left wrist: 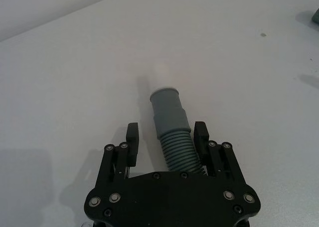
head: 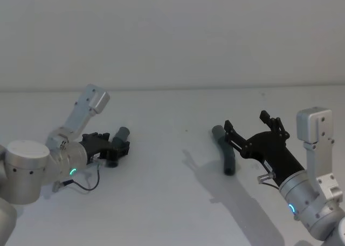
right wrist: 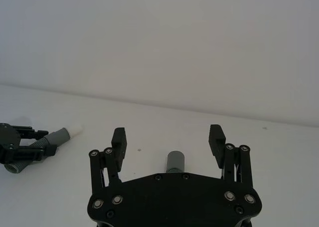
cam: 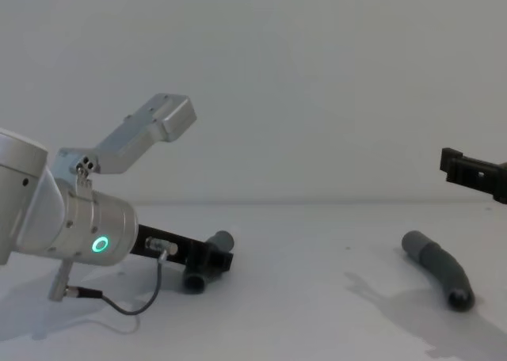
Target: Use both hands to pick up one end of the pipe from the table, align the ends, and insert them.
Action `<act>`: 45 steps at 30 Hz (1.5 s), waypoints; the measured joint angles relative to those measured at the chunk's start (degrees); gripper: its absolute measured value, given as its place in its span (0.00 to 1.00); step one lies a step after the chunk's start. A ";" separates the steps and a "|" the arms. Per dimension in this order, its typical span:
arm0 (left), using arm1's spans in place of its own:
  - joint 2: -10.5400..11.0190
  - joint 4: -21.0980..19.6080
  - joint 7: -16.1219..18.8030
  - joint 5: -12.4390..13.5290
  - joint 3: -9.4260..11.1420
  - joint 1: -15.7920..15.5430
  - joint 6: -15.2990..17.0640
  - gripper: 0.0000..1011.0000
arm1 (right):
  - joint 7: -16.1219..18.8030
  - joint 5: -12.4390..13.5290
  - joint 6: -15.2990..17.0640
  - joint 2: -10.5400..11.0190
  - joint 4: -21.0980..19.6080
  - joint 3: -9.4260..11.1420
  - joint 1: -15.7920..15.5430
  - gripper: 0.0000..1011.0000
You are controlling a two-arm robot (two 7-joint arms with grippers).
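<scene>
Grey pipe pieces both flat on tabletop (head: 161, 203), well apart, neither lifted. Left claw (left wrist: 166, 131) open, straddling ribbed part of white-tipped piece (left wrist: 168, 110) toward left edge, one pad clear of it. Right claw (head: 246, 121) open, raised over curved piece (head: 227, 154) toward right edge. Remaining, by my read: grasp, lift, align, insert.
</scene>
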 joint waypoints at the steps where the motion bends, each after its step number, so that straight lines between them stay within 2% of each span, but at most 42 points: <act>1: 0.00 0.00 0.00 0.00 0.00 0.00 0.00 0.64 | 0.00 0.00 0.00 0.00 0.00 0.00 0.00 0.99; 45: 0.01 0.10 0.03 0.11 0.00 -0.07 0.01 0.35 | 0.00 0.00 0.00 0.00 0.00 0.00 0.00 0.99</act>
